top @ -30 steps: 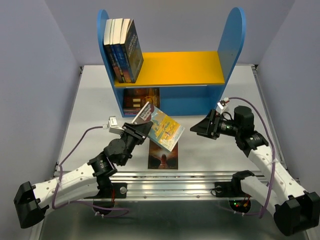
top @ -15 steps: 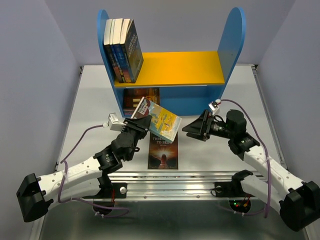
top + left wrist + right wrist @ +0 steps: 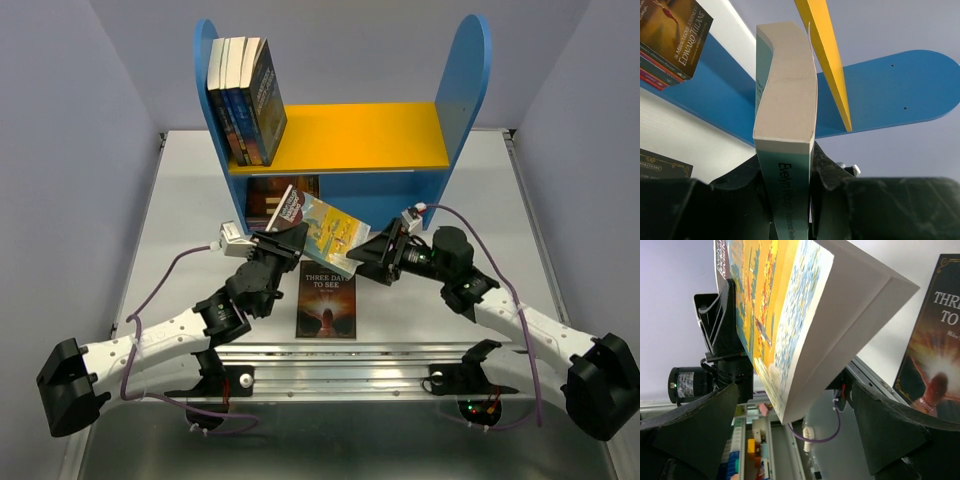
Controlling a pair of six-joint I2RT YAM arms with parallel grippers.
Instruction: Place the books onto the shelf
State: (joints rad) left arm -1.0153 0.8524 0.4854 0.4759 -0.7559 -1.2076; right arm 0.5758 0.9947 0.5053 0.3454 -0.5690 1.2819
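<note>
Grey table [image 3: 180,210], shelf [image 3: 340,135] at rear. Yellow-teal book [image 3: 322,230]: clamped in left gripper [image 3: 288,243], tilted, long axis running rightward; free end sits between wide-spread jaws of right gripper [image 3: 368,256].

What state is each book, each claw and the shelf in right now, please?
Yellow-and-teal paperback: held above the grey table, tilted.
Left claw: shut on the yellow-and-teal paperback.
Right claw: open, straddling its free edge, not gripping.
Dark "Three Days to See" paperback: flat on the table, cover up.
Row of paperbacks: standing on the shelf's yellow upper board.
Red-brown book: lying flat in the blue lower compartment.
</note>
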